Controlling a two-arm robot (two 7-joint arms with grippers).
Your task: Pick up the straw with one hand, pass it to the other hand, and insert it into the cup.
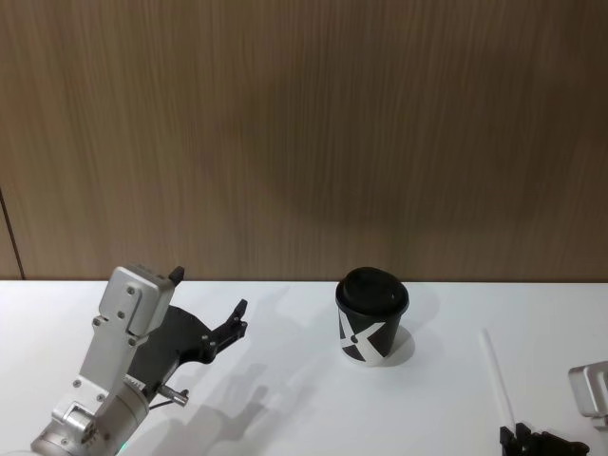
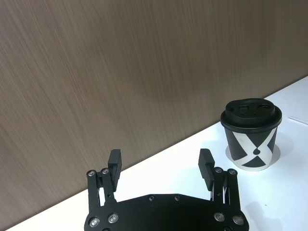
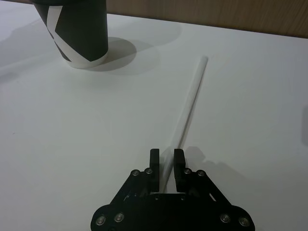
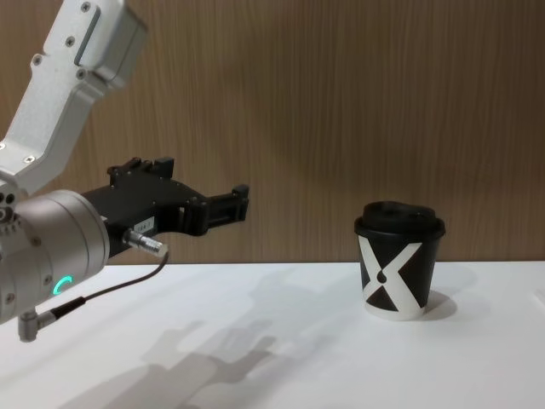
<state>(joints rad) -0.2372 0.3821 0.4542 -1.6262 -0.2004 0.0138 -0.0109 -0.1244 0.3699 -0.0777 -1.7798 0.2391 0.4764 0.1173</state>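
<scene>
Right of the cup (image 1: 371,318), our right gripper (image 3: 166,166) pinches the flat-lying straw (image 3: 192,91), left gripper (image 2: 160,159) jaws wide; handover and insertion remain.

White desk (image 1: 285,408) lies flat beneath the left jaws and the right jaws, smooth, with soft grey shadows pooling under the left jaws. Beyond both, a brown wood-grain wall (image 1: 304,142) rises from the desk's far edge, with a dark upright seam out past the left jaws.
</scene>
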